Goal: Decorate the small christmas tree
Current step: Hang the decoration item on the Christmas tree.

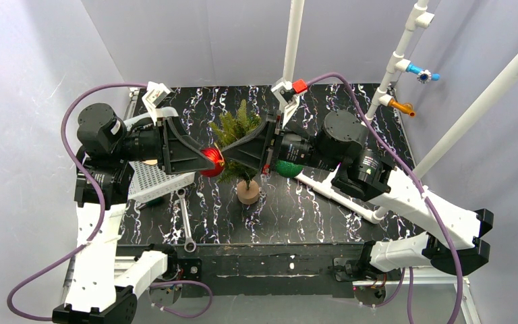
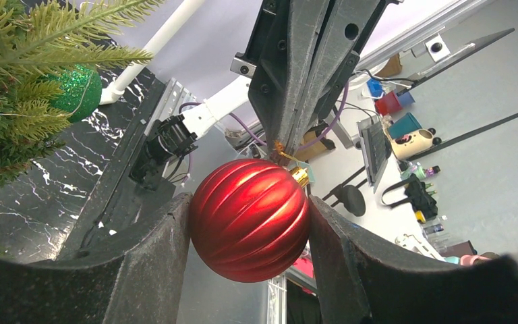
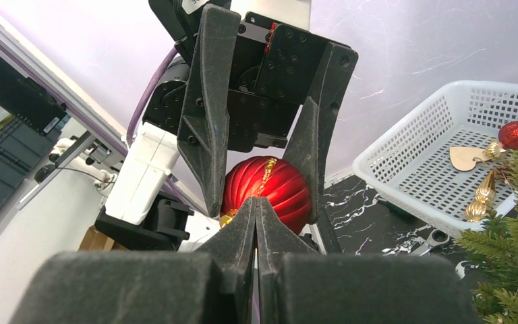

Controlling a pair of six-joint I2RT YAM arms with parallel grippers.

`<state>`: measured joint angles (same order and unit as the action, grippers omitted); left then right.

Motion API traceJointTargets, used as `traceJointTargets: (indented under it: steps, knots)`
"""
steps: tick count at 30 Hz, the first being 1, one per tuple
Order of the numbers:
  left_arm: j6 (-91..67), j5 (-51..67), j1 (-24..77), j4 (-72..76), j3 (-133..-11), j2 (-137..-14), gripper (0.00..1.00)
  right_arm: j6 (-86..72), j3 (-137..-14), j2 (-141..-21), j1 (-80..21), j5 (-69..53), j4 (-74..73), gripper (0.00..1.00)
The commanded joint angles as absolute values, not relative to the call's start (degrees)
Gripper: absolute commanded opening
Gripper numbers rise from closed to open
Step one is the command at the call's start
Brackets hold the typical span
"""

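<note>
Item 1: the small christmas tree (image 1: 239,135). It stands upright on its round wooden base at the middle of the dark marbled surface (image 1: 310,216), between your two arms.

Item 2: red ribbed bauble (image 2: 251,219). It is held in the air just in front of the tree's left branches.

Item 3: your left gripper (image 2: 249,233). Its jaws stand apart and are clamped on the bauble, one finger on each side.

Item 4: your right gripper (image 3: 255,210). Its jaws are pressed together, pinching the gold loop (image 2: 282,150) at the bauble's cap.

Item 5: green glitter ball (image 2: 74,91). It sits among the tree's right branches.

Item 6: white basket (image 3: 405,158). It stands at the left of the surface and holds a small red ball, a wooden heart and gold drops.

Item 7: wrench (image 1: 185,219). It lies flat on the surface near the front edge.
</note>
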<state>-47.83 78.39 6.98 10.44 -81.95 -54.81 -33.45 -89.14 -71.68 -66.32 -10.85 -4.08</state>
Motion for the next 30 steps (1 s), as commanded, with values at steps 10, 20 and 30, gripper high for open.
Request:
traceJointTargets:
  steps: [10, 20, 30]
  knots:
    - [-47.4, 80.9, 7.1, 13.6, -82.0, -53.5, 0.0, -34.0, -91.3, -70.1, -66.1, -10.8, -2.2, 0.01]
    - [-47.3, 81.1, 7.1, 13.6, -82.4, -53.9, 0.0, -32.3, -89.7, -68.7, -66.1, -6.7, -4.6, 0.01]
    - [-46.9, 81.1, 7.1, 13.6, -82.7, -54.2, 0.0, -29.8, -89.6, -69.0, -66.2, -5.4, -6.7, 0.01]
